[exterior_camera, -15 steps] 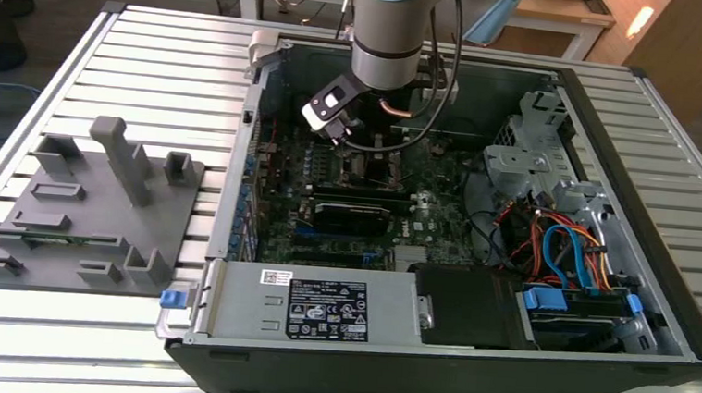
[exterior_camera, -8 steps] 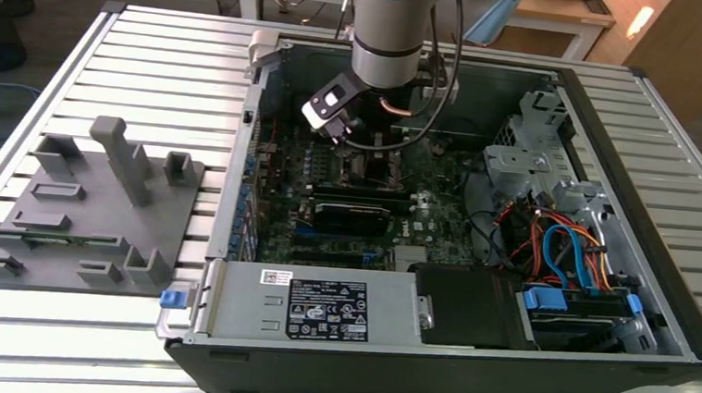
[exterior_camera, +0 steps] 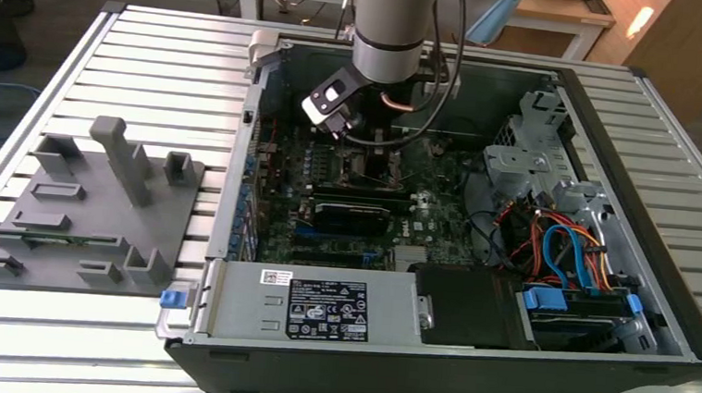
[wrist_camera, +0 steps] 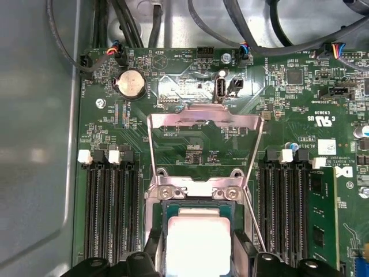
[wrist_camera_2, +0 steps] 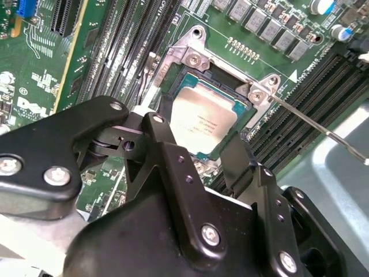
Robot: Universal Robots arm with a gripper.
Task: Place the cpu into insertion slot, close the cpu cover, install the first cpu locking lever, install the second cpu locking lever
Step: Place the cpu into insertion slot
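The cpu lies flat in the insertion slot, end effector astride it, grip unclear.

white printed labels on power supply box | white lettering on green board | faint marks on chip | wording left untranscribed

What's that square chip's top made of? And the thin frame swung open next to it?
The cpu top looks like metal: smooth, dull silver-grey, catching the light. The cover looks like thin sheet metal, bright silver, with a cut-out window showing the board through it. Which metal, I can't tell.
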